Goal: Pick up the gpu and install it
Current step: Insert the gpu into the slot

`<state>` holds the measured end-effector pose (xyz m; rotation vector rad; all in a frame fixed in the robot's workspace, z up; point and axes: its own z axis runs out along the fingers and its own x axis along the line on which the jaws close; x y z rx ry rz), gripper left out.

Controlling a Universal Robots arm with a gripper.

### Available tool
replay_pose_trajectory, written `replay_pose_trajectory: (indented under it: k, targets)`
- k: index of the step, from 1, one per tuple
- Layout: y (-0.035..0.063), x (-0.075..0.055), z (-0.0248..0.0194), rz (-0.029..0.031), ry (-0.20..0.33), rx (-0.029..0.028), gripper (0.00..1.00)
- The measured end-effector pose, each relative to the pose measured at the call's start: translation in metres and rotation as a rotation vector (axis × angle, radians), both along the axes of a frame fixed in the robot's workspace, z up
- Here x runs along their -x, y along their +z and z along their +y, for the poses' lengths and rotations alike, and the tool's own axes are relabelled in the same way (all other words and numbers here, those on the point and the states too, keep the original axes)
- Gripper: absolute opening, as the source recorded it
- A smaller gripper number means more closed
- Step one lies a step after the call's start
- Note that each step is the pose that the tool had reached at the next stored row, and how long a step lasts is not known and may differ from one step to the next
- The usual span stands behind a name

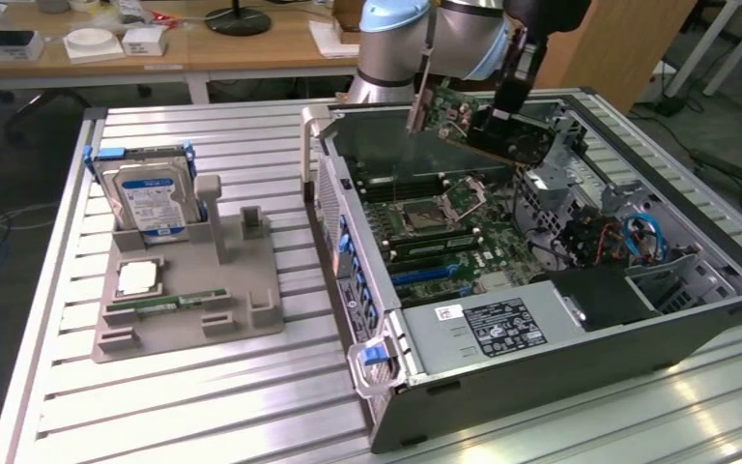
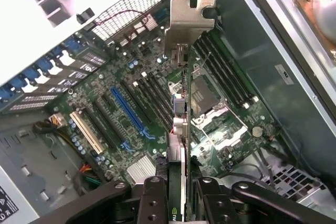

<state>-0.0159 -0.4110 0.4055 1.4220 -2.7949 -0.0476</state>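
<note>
The gpu [image 1: 485, 124], a dark card with a silvery end bracket [image 1: 419, 104], hangs tilted in the air above the far end of the open computer case [image 1: 680, 319]. My gripper [image 1: 510, 108] is shut on it from above. In the wrist view the gpu [image 2: 178, 114] is seen edge-on between my two black fingers [image 2: 153, 199], its bracket [image 2: 189, 20] pointing away over the motherboard [image 2: 105, 85]. The blue expansion slot [image 2: 130, 111] lies below and to one side of the card, which touches nothing in the case.
On the exterior view's left, a grey holder tray [image 1: 248, 324] carries a silver hard drive [image 1: 152, 198], a processor chip [image 1: 136, 278] and a green memory stick [image 1: 165, 302]. Inside the case sit the power supply [image 1: 487, 324], drive cage and cables [image 1: 636, 237]. The slatted metal table [image 1: 152, 416] surrounds them.
</note>
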Motion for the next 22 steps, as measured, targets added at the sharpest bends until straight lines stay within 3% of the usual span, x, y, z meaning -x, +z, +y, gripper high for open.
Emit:
replay_pose_trajectory:
  k: [5,13,22]
  targets:
    - [-0.0003,0.0000,-0.0002,-0.0057,0.045,-0.0023,0.26]
    - [-0.0011,0.0000,-0.0010,-0.0223,0.115,-0.0028,0.26]
    - [-0.0023,0.0000,-0.0020,-0.0328,0.210,-0.0034,0.26]
